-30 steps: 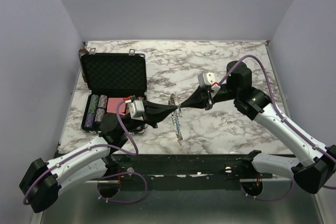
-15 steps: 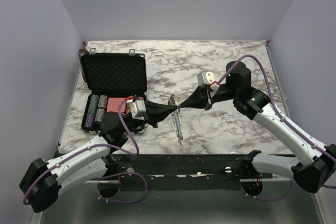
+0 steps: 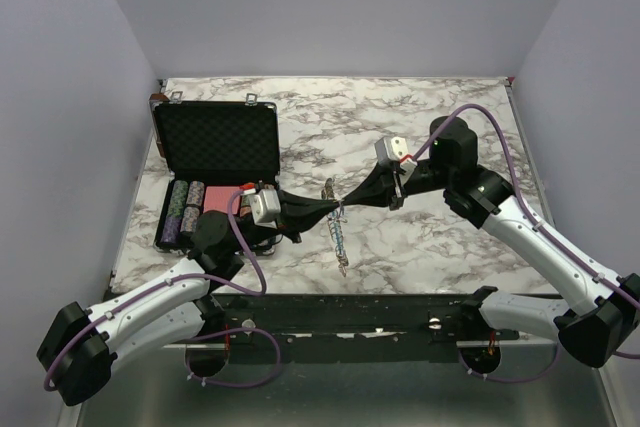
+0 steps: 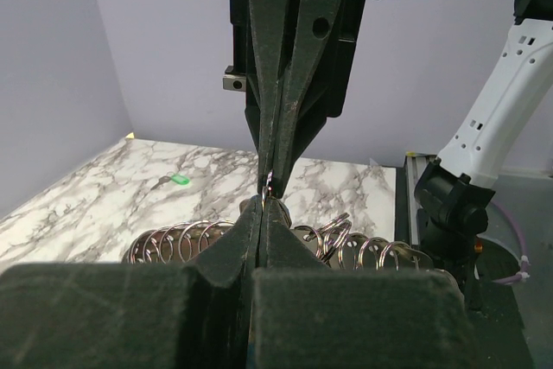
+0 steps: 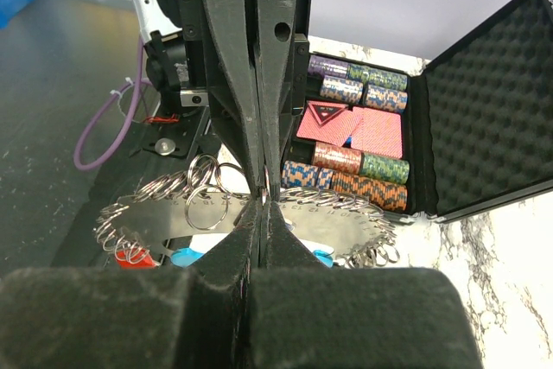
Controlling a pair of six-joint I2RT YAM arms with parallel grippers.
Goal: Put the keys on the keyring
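The keyring (image 3: pixel 340 242) is a long grey strip with several split rings, held up over the marble table at both gripper tips. My left gripper (image 3: pixel 333 210) and right gripper (image 3: pixel 347 204) meet tip to tip above it. Both are shut, pinching one small metal ring (image 4: pixel 270 182) between them. The strip with its rings also shows in the left wrist view (image 4: pixel 186 239) and the right wrist view (image 5: pixel 346 212). A green key (image 4: pixel 180 180) lies on the table beyond. Blue key heads (image 5: pixel 186 257) and a red one (image 5: pixel 130 255) show under the strip.
An open black foam-lined case (image 3: pixel 215 142) stands at the left, with striped poker chips (image 3: pixel 180 212) and red cards (image 5: pixel 350 125) in its tray. The table's near edge and the arm bases (image 3: pixel 350 312) lie just below the strip.
Almost nothing. Both grippers stay shut tip to tip on the small ring; the left wrist has crept slightly to the right.
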